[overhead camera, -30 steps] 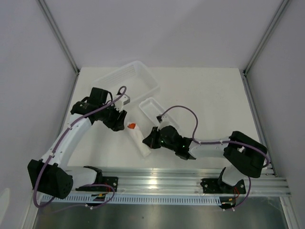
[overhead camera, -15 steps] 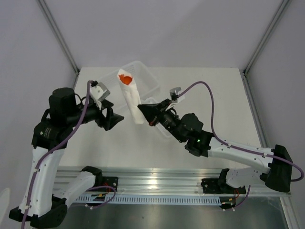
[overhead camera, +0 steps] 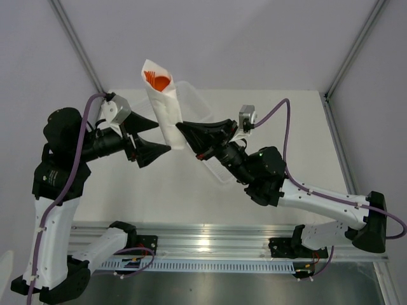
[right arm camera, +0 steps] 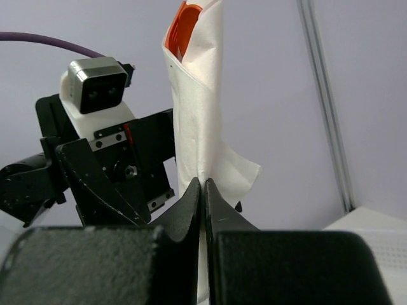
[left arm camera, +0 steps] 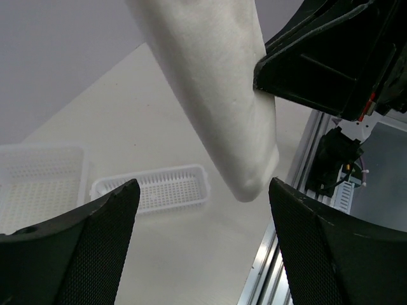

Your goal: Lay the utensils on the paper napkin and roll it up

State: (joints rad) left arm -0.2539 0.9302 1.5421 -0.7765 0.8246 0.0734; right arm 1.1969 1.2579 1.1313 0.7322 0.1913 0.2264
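The paper napkin (overhead camera: pixel 164 113) is rolled into a tube and held upright in the air, well above the table. The orange utensils (overhead camera: pixel 156 80) show at its open upper end. My right gripper (overhead camera: pixel 180 129) is shut on the roll's lower part, pinching a fold of the paper napkin (right arm camera: pixel 200 95) between closed fingertips, with the utensils (right arm camera: pixel 181 28) poking out above. My left gripper (overhead camera: pixel 154 137) stands open just left of the roll and does not touch it. In the left wrist view the napkin (left arm camera: pixel 216 95) hangs ahead of the left gripper (left arm camera: pixel 203 187), whose jaws stand wide apart.
A large translucent basket (overhead camera: pixel 194 105) sits at the back of the table behind the roll. A small ribbed tray (left arm camera: pixel 152 187) lies beside the basket (left arm camera: pixel 38 184) and is mostly hidden under the right arm in the top view. An aluminium rail (overhead camera: pixel 222 241) runs along the near edge.
The right gripper has lifted the rolled napkin from the table high into the air. The left gripper has opened wider and risen beside the roll.
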